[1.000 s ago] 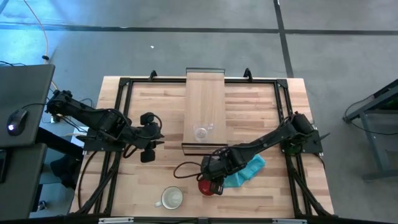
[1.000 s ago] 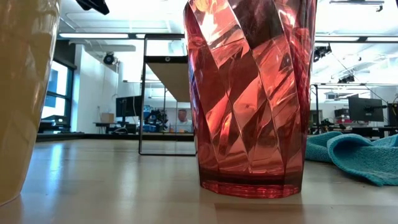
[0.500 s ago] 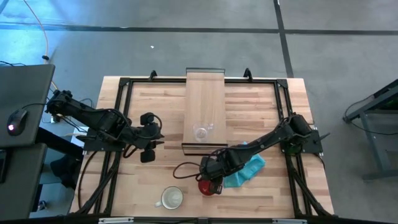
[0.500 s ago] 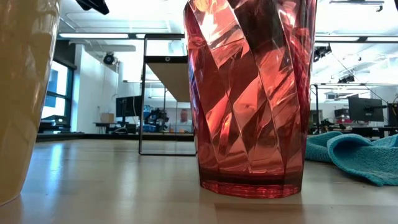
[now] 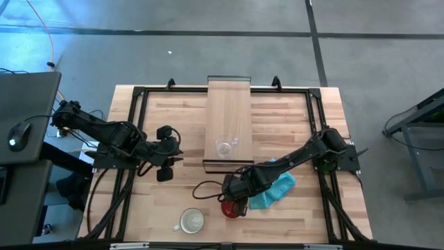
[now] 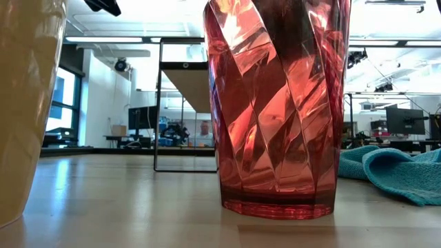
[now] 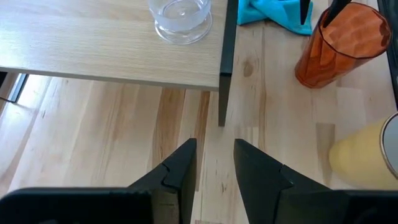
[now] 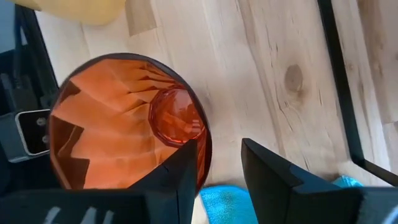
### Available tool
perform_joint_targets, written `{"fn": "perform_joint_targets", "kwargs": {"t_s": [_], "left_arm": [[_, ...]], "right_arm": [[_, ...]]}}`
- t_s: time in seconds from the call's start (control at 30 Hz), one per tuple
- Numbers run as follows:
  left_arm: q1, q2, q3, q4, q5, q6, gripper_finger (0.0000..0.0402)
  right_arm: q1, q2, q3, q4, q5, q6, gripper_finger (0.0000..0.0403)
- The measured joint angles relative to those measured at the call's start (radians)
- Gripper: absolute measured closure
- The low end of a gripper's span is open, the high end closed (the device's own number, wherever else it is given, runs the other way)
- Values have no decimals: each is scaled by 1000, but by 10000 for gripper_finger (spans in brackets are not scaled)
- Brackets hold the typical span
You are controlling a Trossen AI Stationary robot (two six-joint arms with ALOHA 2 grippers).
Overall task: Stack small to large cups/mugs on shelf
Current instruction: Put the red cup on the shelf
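Note:
The red translucent cup (image 5: 229, 208) (image 6: 279, 110) stands upright on the tabletop near the near edge. My right gripper (image 8: 219, 155) (image 5: 234, 201) hangs over it, open. One finger is inside the cup's rim (image 8: 205, 146) and one outside, on the side toward the teal cloth; no touch shows. The cream-white mug (image 5: 191, 221) (image 7: 367, 155) stands to the left of the cup. The small clear glass (image 5: 224, 148) (image 7: 181, 15) stands on the near end of the shelf (image 5: 229, 111). My left gripper (image 7: 215, 149) (image 5: 177, 154) waits open, left of the shelf.
A teal cloth (image 5: 277, 189) (image 6: 393, 172) lies crumpled on the table, right of the red cup and under my right arm. A dark frame (image 5: 139, 94) runs around the tabletop. The shelf's dark near edge (image 7: 225, 62) stands to the right of my left gripper and behind the cups.
My right gripper has shifted slightly toward the table's left and lowered over the red cup. In the low view the dark shape of a finger shows larger through the cup's upper wall. The cup, mug and glass have stayed put.

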Motion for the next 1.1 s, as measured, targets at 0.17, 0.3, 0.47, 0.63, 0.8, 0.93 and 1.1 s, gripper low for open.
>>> {"fn": "perform_joint_targets", "kwargs": {"t_s": [0.17, 0.3, 0.47, 0.63, 0.8, 0.93, 1.1], "left_arm": [[0, 0, 0, 0, 0, 0, 305], [0, 0, 0, 0, 0, 0, 305], [0, 0, 0, 1, 0, 0, 305], [0, 0, 0, 2, 0, 0, 305], [0, 0, 0, 2, 0, 0, 305], [0, 0, 0, 2, 0, 0, 305], [0, 0, 0, 3, 0, 0, 305]], "right_arm": [[0, 16, 0, -1, -11, -12, 287], [0, 16, 0, 0, 4, -13, 294], [-6, 16, 0, 0, 5, -21, 357], [-6, 16, 1, -1, 3, -41, 391], [-7, 13, 1, -2, 1, -42, 399], [-7, 3, 19, -30, 0, -42, 400], [-7, -2, 115, -104, 20, -66, 401]]}}
